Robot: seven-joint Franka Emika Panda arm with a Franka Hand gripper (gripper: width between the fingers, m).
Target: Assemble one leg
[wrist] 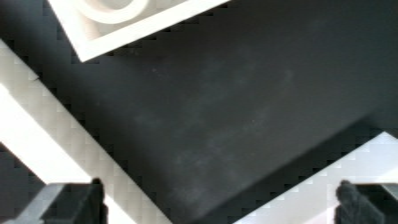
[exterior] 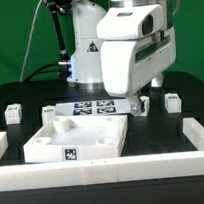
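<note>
A small white leg [exterior: 171,101] with a tag stands on the dark table at the exterior view's right. Another leg [exterior: 13,114] stands at the far left, and a third [exterior: 48,113] stands by the left end of the marker board. My gripper [exterior: 140,104] hangs low over the table, between the marker board and the right leg. In the wrist view the gripper [wrist: 221,205] is open, with its dark fingertips [wrist: 71,205] wide apart and only bare dark table and parts of the white wall between them. No leg shows in the wrist view.
The large white square panel [exterior: 78,142] lies at front left; its corner with a hole shows in the wrist view [wrist: 125,25]. The marker board [exterior: 91,109] lies behind it. A white wall [exterior: 116,170] runs along the front and sides.
</note>
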